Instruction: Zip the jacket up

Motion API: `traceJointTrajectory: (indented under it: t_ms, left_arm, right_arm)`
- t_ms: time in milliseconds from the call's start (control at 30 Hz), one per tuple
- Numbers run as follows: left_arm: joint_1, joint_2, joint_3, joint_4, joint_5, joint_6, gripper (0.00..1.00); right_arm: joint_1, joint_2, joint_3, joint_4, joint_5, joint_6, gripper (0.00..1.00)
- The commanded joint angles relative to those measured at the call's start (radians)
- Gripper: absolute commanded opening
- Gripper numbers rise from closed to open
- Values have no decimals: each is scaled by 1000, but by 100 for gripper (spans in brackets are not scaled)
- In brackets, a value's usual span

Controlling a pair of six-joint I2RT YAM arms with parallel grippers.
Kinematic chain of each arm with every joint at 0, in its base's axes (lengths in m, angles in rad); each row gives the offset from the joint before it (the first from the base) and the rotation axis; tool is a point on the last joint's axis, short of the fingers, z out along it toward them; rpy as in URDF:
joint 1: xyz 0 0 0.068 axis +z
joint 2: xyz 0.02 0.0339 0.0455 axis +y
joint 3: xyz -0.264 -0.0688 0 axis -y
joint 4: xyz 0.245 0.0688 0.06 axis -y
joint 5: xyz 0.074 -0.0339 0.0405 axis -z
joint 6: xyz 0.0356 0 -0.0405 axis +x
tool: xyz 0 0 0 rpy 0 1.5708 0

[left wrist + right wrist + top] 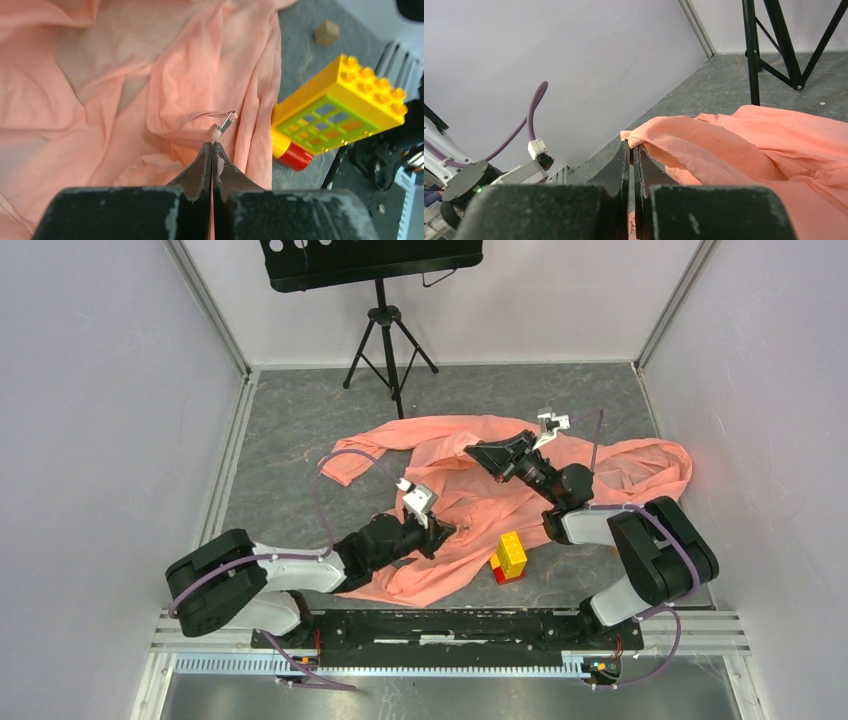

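The salmon-pink jacket (470,490) lies crumpled across the middle of the grey table. My left gripper (448,530) is over its lower part. In the left wrist view the left gripper (212,145) is shut, and the white bead end of the small metal zipper pull (223,124) sits right at its tips. A thin pink cord runs from the pull to the fabric (100,100). My right gripper (472,450) is at the jacket's upper middle. In the right wrist view the right gripper (631,146) is shut on a raised fold of jacket fabric (724,145).
A yellow-and-red block stack (510,556) stands just right of the left gripper and shows large in the left wrist view (340,112). A small wooden cube (326,32) lies beyond it. A black tripod stand (390,340) is at the back. White walls enclose the table.
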Motion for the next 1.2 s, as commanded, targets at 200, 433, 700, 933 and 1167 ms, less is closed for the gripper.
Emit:
traceJointTrajectory:
  t_ms: [200,433,700,933,1167]
  left_arm:
    - [-49,95,161,-379,-86,-165,3]
    - [-44,132,299,-639,-17,-182,27]
    - [-31,151,436,-860,0,-53,47]
    - [-51,203,616,-1181,-38,121,62]
    - [-163,296,720,-1327,-134,322,64]
  right_arm:
    - [-13,-11,-50,476,-17,-25,0]
    - [-13,-9,-56,478,-23,-25,0]
    - [-13,1,-54,477,-30,-22,0]
    - [-13,19,-43,478,-38,-9,0]
    - [-17,23,-41,478,-42,-3,0]
